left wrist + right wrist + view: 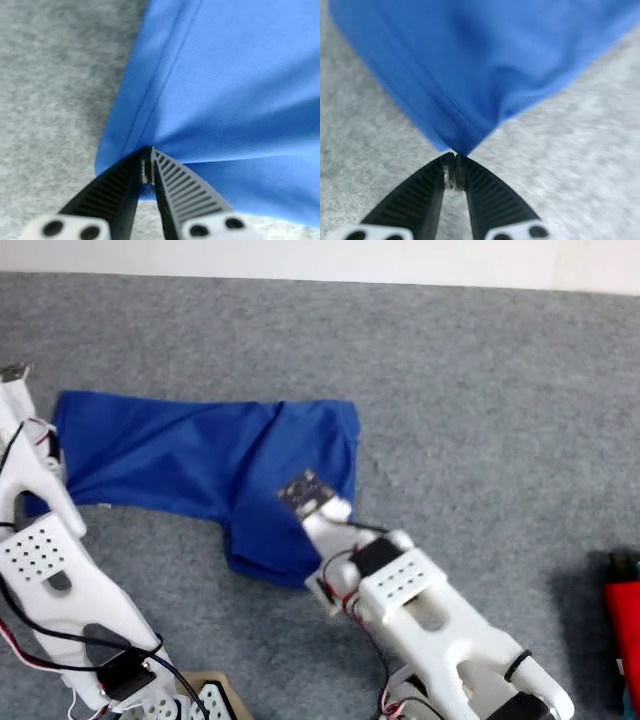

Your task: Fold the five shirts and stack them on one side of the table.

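Note:
A blue shirt (190, 455) lies spread on the grey table (470, 390), with one part folded down toward the front. My left arm (40, 540) stands at the shirt's left end. In the left wrist view my left gripper (148, 170) is shut on the hemmed edge of the blue shirt (225, 90), and the cloth pulls into creases at the pinch. My right arm (400, 590) comes in from the front right and ends over the shirt's folded part. My right gripper (455, 165) is shut on a pointed corner of the blue shirt (470, 65), lifted off the table.
A red thing (625, 625) lies at the table's right edge, cut off by the frame. A tan, cardboard-like corner (215, 695) shows at the bottom by the left arm's base. Bare grey table stretches behind and to the right of the shirt.

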